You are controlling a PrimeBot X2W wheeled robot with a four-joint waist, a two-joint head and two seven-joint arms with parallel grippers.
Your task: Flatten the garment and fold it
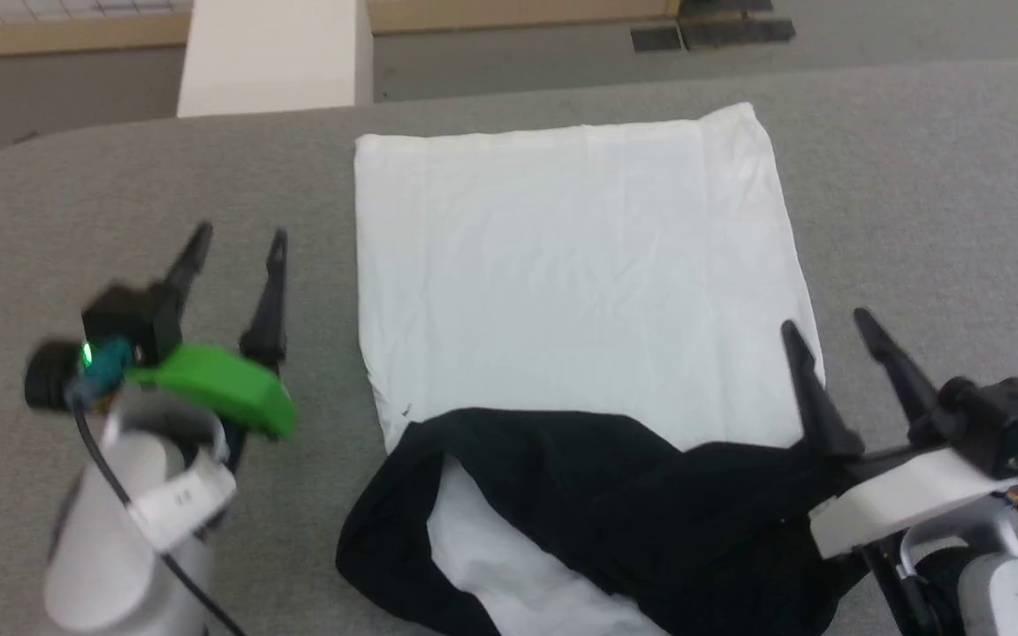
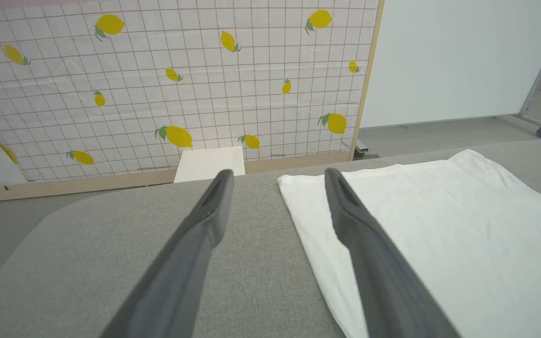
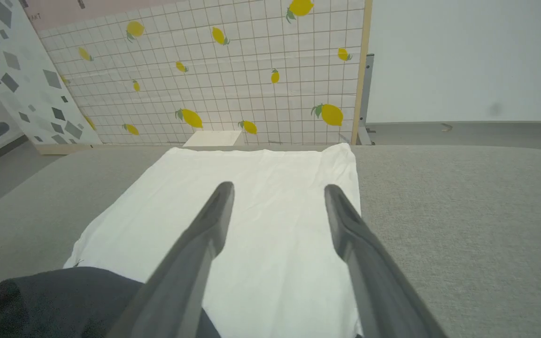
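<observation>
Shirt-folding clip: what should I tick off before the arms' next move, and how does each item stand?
1. White body of the garment flat on the table: ok, light creases only.
2. Black sleeves laid neatly: not ok, bunched across the near end.
3. Left gripper free: ok, jaws apart, empty, over bare table beside the garment's left edge.
4. Right gripper free: ok, jaws apart, empty, at the near right corner.
5. Near end fully on the table: cannot tell, cut off by the head view's edge.
</observation>
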